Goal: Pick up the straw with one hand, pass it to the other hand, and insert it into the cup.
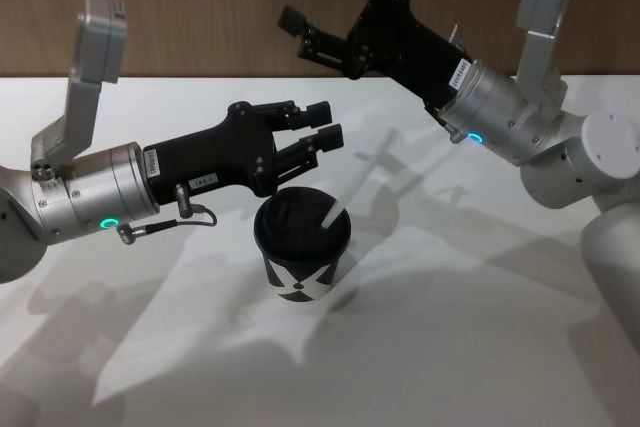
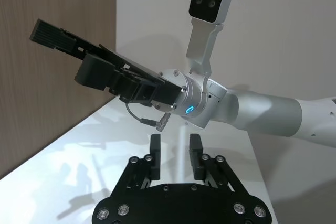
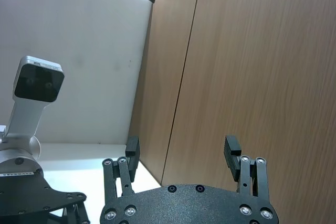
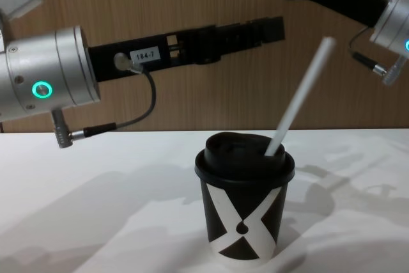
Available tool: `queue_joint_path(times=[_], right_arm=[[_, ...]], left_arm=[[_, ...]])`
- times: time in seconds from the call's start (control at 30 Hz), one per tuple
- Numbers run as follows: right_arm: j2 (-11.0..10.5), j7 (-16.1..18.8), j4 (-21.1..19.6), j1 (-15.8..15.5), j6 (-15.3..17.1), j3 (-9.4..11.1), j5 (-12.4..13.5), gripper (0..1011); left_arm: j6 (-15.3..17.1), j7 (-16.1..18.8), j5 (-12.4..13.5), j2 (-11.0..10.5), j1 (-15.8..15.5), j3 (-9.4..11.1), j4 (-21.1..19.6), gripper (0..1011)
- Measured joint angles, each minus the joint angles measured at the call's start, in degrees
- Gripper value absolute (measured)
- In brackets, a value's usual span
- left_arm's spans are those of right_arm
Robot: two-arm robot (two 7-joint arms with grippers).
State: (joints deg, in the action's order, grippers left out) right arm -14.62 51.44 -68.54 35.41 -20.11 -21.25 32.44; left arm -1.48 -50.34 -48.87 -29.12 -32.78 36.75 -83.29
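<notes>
straw (image 4: 300, 94) sits tilted in the cup (image 4: 244, 206) lid, so task looks done: the other hand (image 1: 322, 125), just above cup, and one hand (image 1: 325, 9), raised w/ jaws spread, both open, empty.

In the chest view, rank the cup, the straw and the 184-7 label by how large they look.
1. the cup
2. the straw, slimmer, leaning out of the lid
3. the 184-7 label on the left gripper, smallest
</notes>
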Motion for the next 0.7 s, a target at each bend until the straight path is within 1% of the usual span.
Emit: queue_joint_path(times=[0.03, 0.1, 0.17, 0.2, 0.23, 0.27, 0.33, 0.37, 0.4, 0.43, 0.5, 0.53, 0.6, 0.63, 0.67, 0.7], right_arm=[[0.0, 0.0, 0.0, 0.0, 0.0, 0.0, 0.0, 1001], [0.0, 0.0, 0.0, 0.0, 0.0, 0.0, 0.0, 1001], [0.0, -0.01, 0.0, 0.0, 0.0, 0.0, 0.0, 1001], [0.0, 0.0, 0.0, 0.0, 0.0, 0.0, 0.0, 1001], [-0.02, -0.01, 0.0, 0.01, 0.0, -0.02, 0.0, 1001], [-0.04, -0.02, 0.0, 0.02, 0.0, -0.04, 0.0, 1001], [-0.17, -0.09, -0.14, 0.09, 0.04, -0.11, -0.02, 1001], [-0.17, -0.09, -0.14, 0.09, 0.04, -0.11, -0.02, 1001], [-0.33, -0.19, -0.34, 0.13, 0.14, -0.14, -0.1, 1001], [-0.47, -0.27, -0.53, 0.14, 0.24, -0.16, -0.16, 1001], [-0.9, -0.54, -1.12, 0.15, 0.72, -0.19, -0.39, 1001], [-1.33, -0.86, -1.81, 0.14, 1.23, -0.19, -0.56, 1001], [-1.76, -1.17, -2.56, 0.02, 1.7, -0.16, -0.68, 1001], [-2.01, -1.33, -2.95, -0.09, 1.98, -0.13, -0.74, 1001], [-2.52, -1.77, -3.8, -0.36, 2.66, -0.02, -0.89, 1001], [-2.89, -1.98, -4.46, -0.58, 2.96, 0.09, -0.93, 1001]], left_arm=[[-0.01, 0.01, -0.04, -0.03, 0.09, -0.05, 0.0, 322], [-0.14, 0.07, -0.17, -0.07, 0.29, -0.24, -0.03, 401], [-0.31, 0.15, -0.28, -0.14, 0.52, -0.51, -0.11, 439], [-0.56, 0.27, -0.46, -0.25, 0.79, -0.8, -0.2, 496], [-0.68, 0.34, -0.56, -0.28, 0.88, -0.96, -0.23, 524], [-0.98, 0.5, -0.79, -0.38, 1.22, -1.35, -0.34, 583], [-1.33, 0.71, -1.07, -0.46, 1.54, -1.75, -0.45, 642], [-1.63, 0.92, -1.34, -0.57, 1.93, -2.22, -0.57, 642], [-1.63, 0.92, -1.34, -0.57, 1.93, -2.22, -0.57, 683], [-1.95, 1.18, -1.64, -0.71, 2.4, -2.81, -0.71, 726], [-2.32, 1.5, -2.02, -0.85, 2.89, -3.39, -0.85, 757], [-2.75, 1.91, -2.36, -0.98, 3.36, -3.95, -0.97, 823], [-3.15, 2.32, -2.73, -1.13, 3.99, -4.65, -1.13, 863], [-3.65, 2.81, -3.14, -1.25, 4.56, -5.3, -1.26, 914], [-3.85, 3.03, -3.3, -1.34, 4.93, -5.72, -1.34, 929], [-4.26, 3.47, -3.64, -1.47, 5.51, -6.37, -1.44, 975]])
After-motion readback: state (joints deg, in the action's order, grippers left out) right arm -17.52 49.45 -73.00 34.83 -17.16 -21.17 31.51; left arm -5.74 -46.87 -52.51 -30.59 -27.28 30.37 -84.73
